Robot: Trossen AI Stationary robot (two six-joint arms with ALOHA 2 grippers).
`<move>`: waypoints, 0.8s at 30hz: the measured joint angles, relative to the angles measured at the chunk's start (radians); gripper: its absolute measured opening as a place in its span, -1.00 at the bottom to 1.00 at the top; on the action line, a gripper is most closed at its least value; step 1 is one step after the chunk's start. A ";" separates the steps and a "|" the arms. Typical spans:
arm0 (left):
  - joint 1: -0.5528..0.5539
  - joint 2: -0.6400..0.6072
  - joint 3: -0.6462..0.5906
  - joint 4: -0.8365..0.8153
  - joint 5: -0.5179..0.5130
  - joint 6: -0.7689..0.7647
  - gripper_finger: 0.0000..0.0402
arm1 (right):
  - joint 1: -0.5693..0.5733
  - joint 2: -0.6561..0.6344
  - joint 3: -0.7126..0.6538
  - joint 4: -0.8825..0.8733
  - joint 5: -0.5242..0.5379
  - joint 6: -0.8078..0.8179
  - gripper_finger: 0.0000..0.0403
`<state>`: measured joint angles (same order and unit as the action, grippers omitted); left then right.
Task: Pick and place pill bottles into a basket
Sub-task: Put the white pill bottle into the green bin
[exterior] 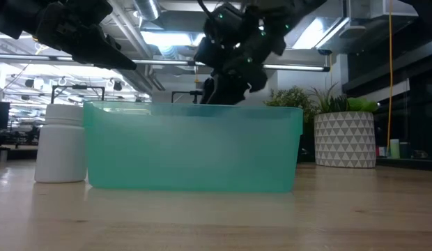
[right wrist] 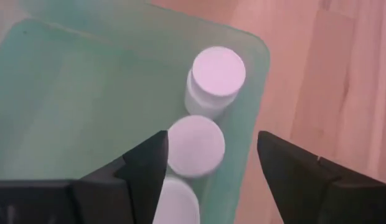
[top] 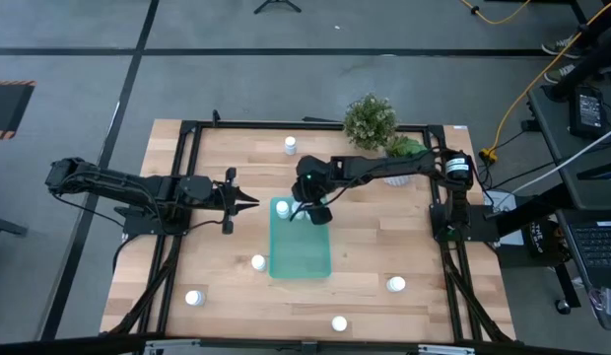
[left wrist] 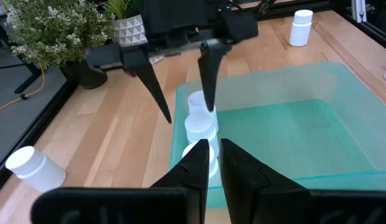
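The teal basket (top: 304,247) lies at the table's middle. Three white pill bottles stand in a row along its far side; they also show in the left wrist view (left wrist: 200,124). My right gripper (right wrist: 208,168) is open just above that row, one finger on either side of the middle bottle, touching nothing that I can see. My left gripper (top: 254,202) is shut and empty, held above the table left of the basket. Other bottles stand on the table (top: 290,146) (top: 258,262) (top: 193,297).
More bottles stand at the near right (top: 396,285) (top: 339,322). A plant in a white patterned pot (exterior: 345,139) and a bushy plant (top: 370,120) stand at the far right. In the low view one bottle (exterior: 60,143) stands beside the basket wall (exterior: 195,146).
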<state>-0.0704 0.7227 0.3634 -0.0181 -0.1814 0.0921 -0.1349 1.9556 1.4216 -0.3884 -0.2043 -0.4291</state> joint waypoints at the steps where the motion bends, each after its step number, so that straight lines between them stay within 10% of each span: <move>1: 0.000 0.000 0.000 0.000 0.000 0.000 -0.82 | 0.000 0.000 0.023 -0.041 0.001 -0.003 0.23; 18: 0.000 0.000 0.000 -0.040 -0.052 0.000 -0.81 | -0.121 -0.196 0.098 -0.272 0.003 -0.021 -0.94; 24: 0.000 0.000 0.000 -0.039 -0.053 0.000 -0.81 | -0.135 -0.308 -0.105 -0.078 0.004 0.013 -0.93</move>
<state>-0.0701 0.7223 0.3634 -0.0573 -0.2340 0.0921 -0.2703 1.6477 1.3163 -0.4665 -0.2008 -0.4161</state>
